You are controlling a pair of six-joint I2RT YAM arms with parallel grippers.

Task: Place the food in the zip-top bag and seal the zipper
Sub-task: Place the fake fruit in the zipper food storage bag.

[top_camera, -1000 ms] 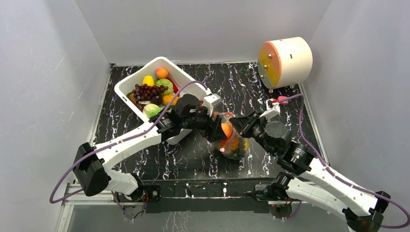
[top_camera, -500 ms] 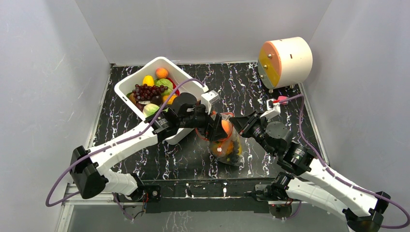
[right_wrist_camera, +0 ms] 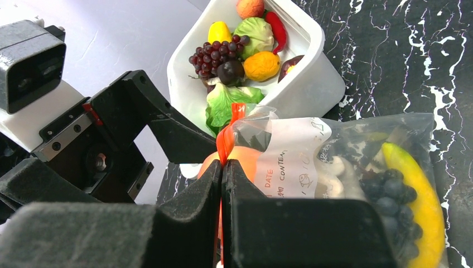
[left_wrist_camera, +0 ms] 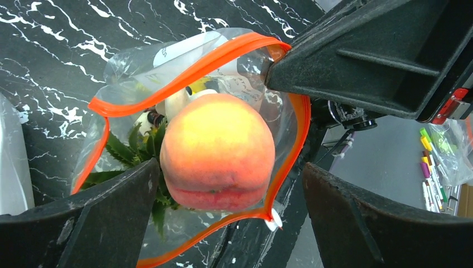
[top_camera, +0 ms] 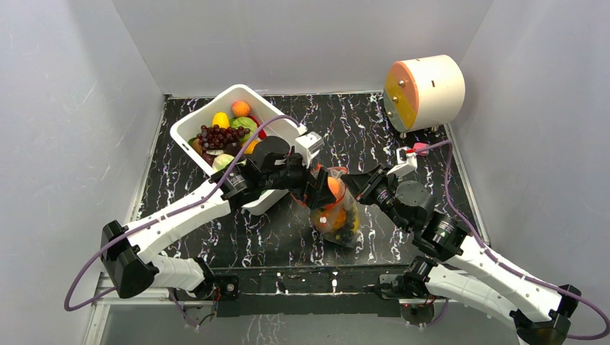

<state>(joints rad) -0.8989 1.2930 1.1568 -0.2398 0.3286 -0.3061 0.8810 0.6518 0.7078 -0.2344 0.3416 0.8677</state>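
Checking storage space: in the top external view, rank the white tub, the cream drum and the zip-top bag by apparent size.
1. white tub, largest
2. cream drum
3. zip-top bag, smallest, though its top is partly covered

Zip-top bag (top_camera: 337,212): clear, crinkly, white label (right_wrist_camera: 293,159). It is propped up just right of the white tub (right_wrist_camera: 304,89), mouth toward the tub, with the mouth edge pinched between the right gripper (right_wrist_camera: 221,167) fingers. Zipper (left_wrist_camera: 195,70): orange-red strip, unsealed, spread in a wide loop. An orange-yellow peach (left_wrist_camera: 217,151) sits in the mouth. Deeper in the bag: green leaves (left_wrist_camera: 125,151), banana (right_wrist_camera: 415,195), dark grapes (right_wrist_camera: 390,192). In the tub: purple grapes (right_wrist_camera: 215,53), cabbage (right_wrist_camera: 254,30), red chili (right_wrist_camera: 277,28), orange fruit (right_wrist_camera: 261,65), yellow piece (right_wrist_camera: 218,30).
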